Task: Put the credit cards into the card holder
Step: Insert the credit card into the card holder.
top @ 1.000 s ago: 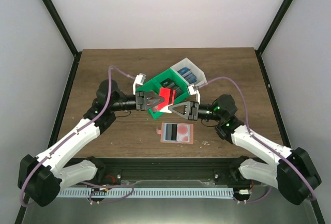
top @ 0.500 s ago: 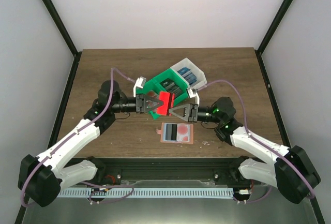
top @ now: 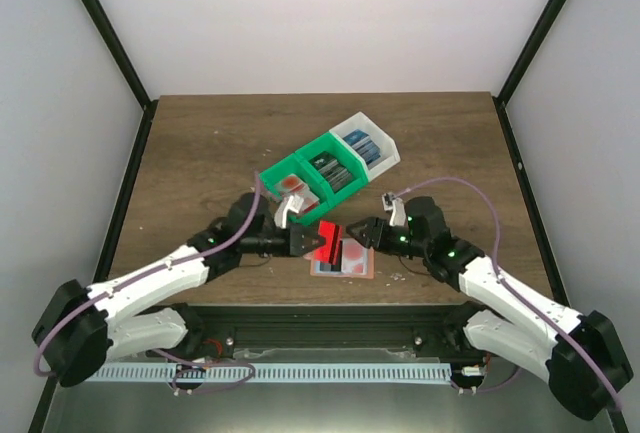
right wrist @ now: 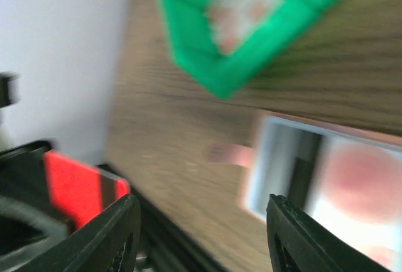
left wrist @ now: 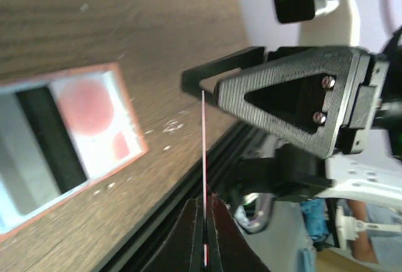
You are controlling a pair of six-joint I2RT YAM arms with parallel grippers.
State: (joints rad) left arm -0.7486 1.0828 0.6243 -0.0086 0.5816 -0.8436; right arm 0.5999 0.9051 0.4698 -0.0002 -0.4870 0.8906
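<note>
I have the card holder (top: 355, 261) lying open on the tabletop (top: 200, 153), near the front edge and between the two arms. Behind it two bins sit touching in a diagonal row: the nearer bin (top: 290, 185) to the left, the farther bin (top: 368, 145) behind and to its right. The left end effector (top: 318, 243) reaches in from the left, with a credit card (top: 327, 236) on edge in it, over the holder's rear left corner. The right end effector (top: 352, 236) faces it from the right, just beside that card.
</note>
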